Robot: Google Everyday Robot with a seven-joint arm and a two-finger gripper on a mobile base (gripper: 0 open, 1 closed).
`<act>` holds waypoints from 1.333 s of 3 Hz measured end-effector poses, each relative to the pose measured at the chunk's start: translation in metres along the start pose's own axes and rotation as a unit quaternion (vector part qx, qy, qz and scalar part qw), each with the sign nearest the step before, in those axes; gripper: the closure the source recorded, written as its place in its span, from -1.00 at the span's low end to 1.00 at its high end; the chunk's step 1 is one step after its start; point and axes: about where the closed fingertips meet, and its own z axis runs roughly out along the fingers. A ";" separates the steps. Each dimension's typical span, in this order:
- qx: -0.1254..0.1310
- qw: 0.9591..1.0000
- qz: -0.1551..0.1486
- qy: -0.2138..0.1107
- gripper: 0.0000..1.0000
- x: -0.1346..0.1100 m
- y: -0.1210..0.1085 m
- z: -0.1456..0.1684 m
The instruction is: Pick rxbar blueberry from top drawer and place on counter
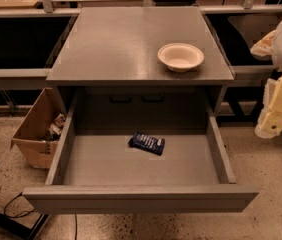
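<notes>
The rxbar blueberry (147, 142), a small flat bar in a dark navy wrapper, lies on the floor of the top drawer (141, 198), near the middle and toward the back. The drawer is pulled fully out below the counter (116, 44), a flat grey cabinet top. My gripper (276, 111) hangs on the pale arm at the right edge of the view. It is beside the drawer's right wall, well apart from the bar, and holds nothing that I can see.
A cream round bowl (180, 57) sits on the counter near its front right corner. A brown cardboard box (37, 129) with clutter stands on the floor left of the drawer. Cables lie on the floor at lower left. Pale wooden tabletops run along the back.
</notes>
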 end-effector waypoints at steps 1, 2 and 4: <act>0.000 1.000 0.000 0.000 -1.00 0.000 0.000 0.000; -0.001 1.000 -0.007 -0.002 -1.00 -0.002 0.001 0.005; -0.015 1.000 -0.021 -0.002 -1.00 -0.044 -0.006 0.105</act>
